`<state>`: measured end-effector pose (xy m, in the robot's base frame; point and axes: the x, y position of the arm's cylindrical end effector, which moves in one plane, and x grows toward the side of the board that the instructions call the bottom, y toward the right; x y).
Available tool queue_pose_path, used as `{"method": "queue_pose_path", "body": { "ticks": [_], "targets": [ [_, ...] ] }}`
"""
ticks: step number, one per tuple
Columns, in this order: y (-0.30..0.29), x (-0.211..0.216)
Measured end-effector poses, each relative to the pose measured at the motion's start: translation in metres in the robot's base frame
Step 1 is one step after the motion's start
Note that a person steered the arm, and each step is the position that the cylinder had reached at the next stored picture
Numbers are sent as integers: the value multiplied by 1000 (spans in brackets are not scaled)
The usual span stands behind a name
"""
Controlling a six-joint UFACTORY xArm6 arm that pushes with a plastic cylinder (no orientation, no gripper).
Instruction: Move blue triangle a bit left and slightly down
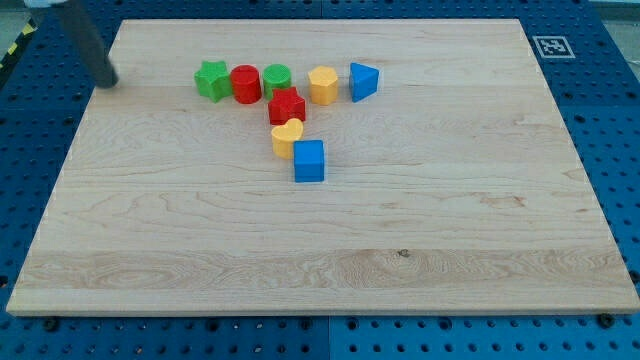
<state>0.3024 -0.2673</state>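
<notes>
From my station I see my tip at the view's top left, blurred, sitting at the left edge of the wooden tabletop and well apart from every block. This rig carries no hand at all — only the dark rod — so there is nothing to report as wide, narrow or holding.

The blue triangle lies near the view's top, a little right of centre. It is the rightmost piece of a row of 5, and one of its corners points to the view's right. Just beside it on the left, apart by a thin gap, is the yellow hexagon-like block. Further left come the green cylinder, the red cylinder and the green star, each close against its neighbour; whether they touch I cannot tell.

Below the row, the red star-like block sits right under the green cylinder and appears to touch it. Beneath that is the yellow heart-shaped block, and just to its lower right — touching or nearly so — is the blue cube.

Beyond the upper right corner of the tabletop, a small black and white marker tag sits on the blue perforated base that surrounds the wood on all sides.
</notes>
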Motion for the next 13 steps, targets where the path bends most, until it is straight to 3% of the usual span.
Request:
{"method": "queue_pose_path", "body": {
  "ticks": [1, 2, 3, 4, 5, 6, 7, 8, 11, 13],
  "targets": [
    [67, -53],
    [157, -76],
    [268, -72],
    [344, -53],
    [390, -6],
    [399, 44],
    [399, 43],
    [404, 8],
    [359, 44],
    [350, 25]
  ]
}}
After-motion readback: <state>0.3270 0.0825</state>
